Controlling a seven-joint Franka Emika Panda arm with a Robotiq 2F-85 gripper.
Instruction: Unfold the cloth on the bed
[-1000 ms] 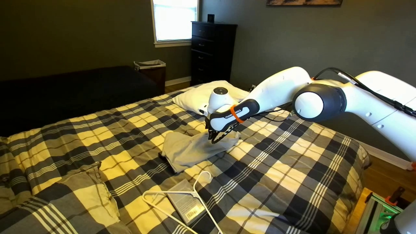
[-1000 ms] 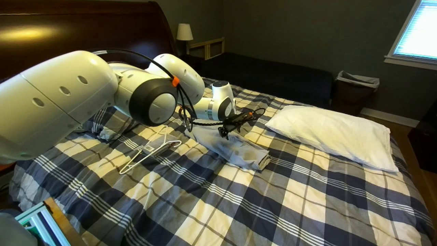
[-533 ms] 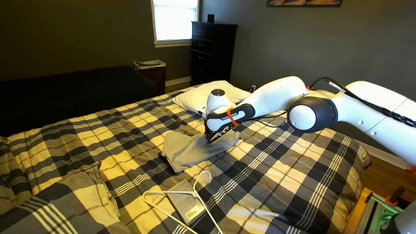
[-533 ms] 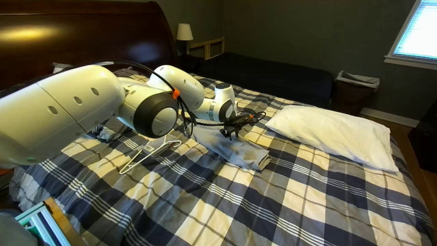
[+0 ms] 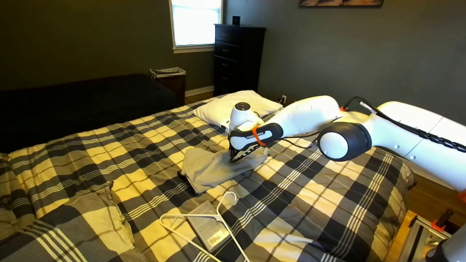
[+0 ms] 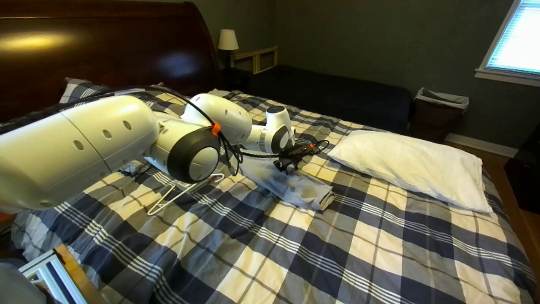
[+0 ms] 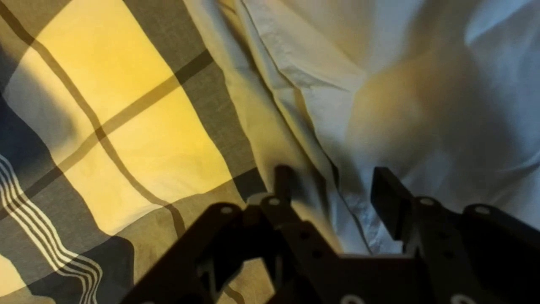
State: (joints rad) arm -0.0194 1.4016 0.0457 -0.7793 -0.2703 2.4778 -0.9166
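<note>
Item under inspection: a folded grey fabric cloth (image 5: 213, 169), located on the large bed (image 6: 270, 261) with a yellow, white and dark plaid cover. Its creases and layered edges are visible in the wrist view.

My black two-fingered gripper (image 7: 333, 181) hangs over the cloth. Its fingers (image 7: 390, 207) stand apart, with layered edges of the cloth showing in the gap between them. Whether either tip touches the fabric, I cannot tell. My white jointed arm (image 5: 309, 112) reaches across above the bed in both exterior views.

Surroundings: a white rectangular pillow (image 6: 405, 166) lies on the bed, near the cloth but apart from it. Toward the cloth's other side, a white triangular hanger (image 5: 218, 217) rests partly over a flat grey rectangular box (image 5: 209, 227) bearing a barcode. A glossy dark-brown headboard (image 6: 105, 42) appears in an exterior view. Beyond the bed stand a tall black chest of drawers (image 5: 238, 60) and a dark brown hamper (image 6: 434, 120) with a pale liner.
</note>
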